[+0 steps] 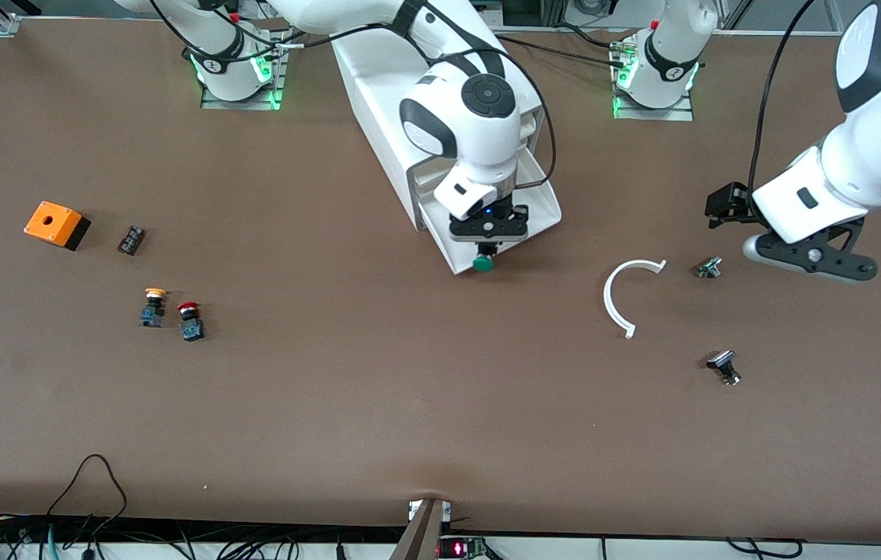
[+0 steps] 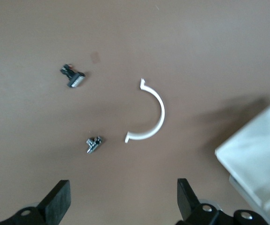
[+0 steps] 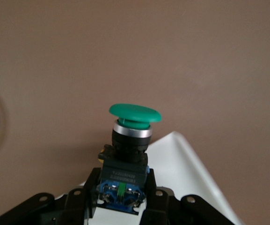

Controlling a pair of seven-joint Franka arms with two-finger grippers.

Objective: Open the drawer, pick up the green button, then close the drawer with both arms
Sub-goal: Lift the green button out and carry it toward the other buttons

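The white cabinet [image 1: 378, 117] stands at the middle of the table with its lowest drawer [image 1: 541, 204] pulled out toward the front camera. My right gripper [image 1: 485, 250] is over the drawer's front edge, shut on the green-capped button [image 1: 483, 264]. In the right wrist view the fingers [image 3: 157, 199] clamp the button's blue-black body and the green cap [image 3: 135, 114] sticks out past a corner of the drawer [image 3: 181, 164]. My left gripper [image 1: 809, 260] hovers open and empty over the table toward the left arm's end; its fingers [image 2: 57, 199] stand wide apart.
A white curved clip [image 1: 623, 295] and two small dark parts [image 1: 709, 267] [image 1: 723, 365] lie near the left gripper. Toward the right arm's end are an orange box [image 1: 55, 224], a small dark block [image 1: 131, 239], a yellow-capped button [image 1: 152, 306] and a red-capped button [image 1: 190, 320].
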